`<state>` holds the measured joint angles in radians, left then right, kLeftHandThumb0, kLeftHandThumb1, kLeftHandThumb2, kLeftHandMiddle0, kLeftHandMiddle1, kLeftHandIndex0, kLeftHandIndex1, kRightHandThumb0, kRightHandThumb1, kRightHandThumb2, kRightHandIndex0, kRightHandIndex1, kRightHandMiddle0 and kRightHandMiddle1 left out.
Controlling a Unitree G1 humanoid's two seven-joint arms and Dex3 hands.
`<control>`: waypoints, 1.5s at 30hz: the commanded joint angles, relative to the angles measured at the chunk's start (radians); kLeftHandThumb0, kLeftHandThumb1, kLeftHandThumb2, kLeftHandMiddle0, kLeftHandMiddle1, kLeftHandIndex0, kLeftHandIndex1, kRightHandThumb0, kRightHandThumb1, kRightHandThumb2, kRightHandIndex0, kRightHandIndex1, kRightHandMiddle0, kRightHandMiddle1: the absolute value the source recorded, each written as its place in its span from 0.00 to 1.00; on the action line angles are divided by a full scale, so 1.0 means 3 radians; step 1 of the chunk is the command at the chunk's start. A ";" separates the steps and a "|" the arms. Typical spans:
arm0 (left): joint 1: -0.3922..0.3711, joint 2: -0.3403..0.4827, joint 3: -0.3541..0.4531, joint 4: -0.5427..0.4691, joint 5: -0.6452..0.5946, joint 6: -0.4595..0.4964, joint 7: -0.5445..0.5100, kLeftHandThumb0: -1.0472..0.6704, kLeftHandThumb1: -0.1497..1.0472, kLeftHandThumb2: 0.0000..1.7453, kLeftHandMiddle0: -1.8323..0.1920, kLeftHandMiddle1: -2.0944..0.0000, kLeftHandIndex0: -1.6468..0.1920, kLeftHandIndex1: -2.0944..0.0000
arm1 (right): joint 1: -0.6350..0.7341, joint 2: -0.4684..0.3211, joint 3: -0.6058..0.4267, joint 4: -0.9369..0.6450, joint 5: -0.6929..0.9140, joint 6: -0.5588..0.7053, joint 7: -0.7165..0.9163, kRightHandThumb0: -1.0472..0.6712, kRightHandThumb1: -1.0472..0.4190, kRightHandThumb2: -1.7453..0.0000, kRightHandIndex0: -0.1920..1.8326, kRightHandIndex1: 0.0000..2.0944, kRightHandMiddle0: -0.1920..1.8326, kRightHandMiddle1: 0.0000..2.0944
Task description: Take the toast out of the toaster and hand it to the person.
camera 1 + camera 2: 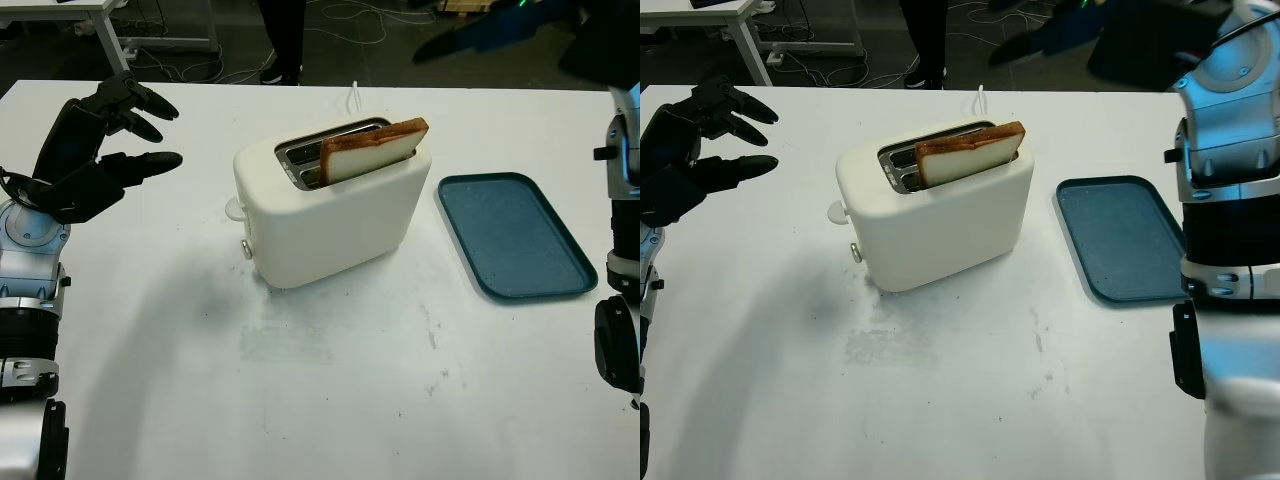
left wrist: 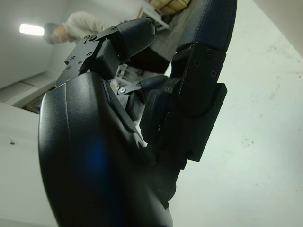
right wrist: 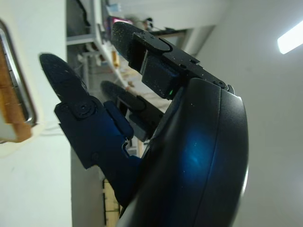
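- Where the white table carries its things, a cream toaster stands near the middle, its two slots facing up and its lever knob on the end nearer the left arm.
- A slice of toast stands in the toaster's nearer slot, tilted along the slot, with its upper part and browned crust above the rim; the farther slot looks dark and I see nothing in it.
- A dark teal tray lies flat on the table beside the toaster, on the right-arm side and apart from it; nothing lies in it.
- A white cord runs from behind the toaster towards the table's far edge.
- The left hand hangs above the table's left part, well apart from the toaster, holding nothing, its black fingers extended towards the toaster.
- The right hand holds nothing, its fingers not closed on anything; in the right wrist view the toast's crust and a metal slot rim show at the picture's edge beyond the fingertips, not touching them.
- The right arm rises at the table's right edge next to the tray.
- A person stands on the floor beyond the far edge of the table, dark trouser legs in view.
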<state>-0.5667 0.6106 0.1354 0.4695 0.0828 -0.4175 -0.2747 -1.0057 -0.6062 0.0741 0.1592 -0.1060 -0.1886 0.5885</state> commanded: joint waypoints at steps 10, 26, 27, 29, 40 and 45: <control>0.0036 0.0001 0.0015 -0.0036 -0.0046 0.0060 -0.0021 0.06 0.89 0.01 0.73 0.38 0.73 0.43 | 0.0011 -0.0173 0.0165 -0.0112 -0.0264 0.0029 0.0336 0.16 0.38 1.00 0.61 0.00 0.58 0.00; 0.0030 0.0013 0.0003 0.0047 -0.0028 -0.0033 -0.0016 0.06 0.89 0.02 0.73 0.38 0.73 0.43 | 0.0225 -0.0112 0.0342 0.0030 -0.0602 -0.0362 0.0211 0.10 0.31 0.99 0.57 0.00 0.55 0.00; 0.0028 0.0017 0.0000 0.0059 -0.0019 -0.0055 -0.0012 0.06 0.89 0.02 0.73 0.37 0.73 0.43 | 0.0247 -0.0106 0.0357 0.0068 -0.0626 -0.0423 0.0182 0.10 0.31 0.99 0.57 0.00 0.54 0.00; 0.0028 0.0012 -0.0001 0.0058 -0.0025 -0.0049 -0.0016 0.06 0.89 0.01 0.72 0.38 0.73 0.43 | 0.0287 -0.0089 0.0380 0.0165 -0.0665 -0.0564 0.0114 0.11 0.31 0.99 0.56 0.00 0.54 0.00; 0.0033 -0.0006 -0.0008 0.0068 -0.0008 -0.0058 0.0015 0.05 0.89 0.02 0.72 0.38 0.73 0.42 | 0.0363 -0.0034 0.0452 0.0443 -0.0829 -0.0978 -0.0128 0.12 0.26 0.99 0.55 0.00 0.52 0.00; 0.0036 0.0002 -0.0008 0.0073 -0.0007 -0.0063 0.0007 0.05 0.89 0.02 0.72 0.37 0.73 0.42 | 0.0393 -0.0013 0.0456 0.0427 -0.0899 -0.0976 -0.0212 0.14 0.26 1.00 0.54 0.00 0.51 0.00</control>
<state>-0.5668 0.6106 0.1350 0.4887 0.0770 -0.4256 -0.2767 -0.9009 -0.6193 0.2064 0.2882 -0.3701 -0.4658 0.5401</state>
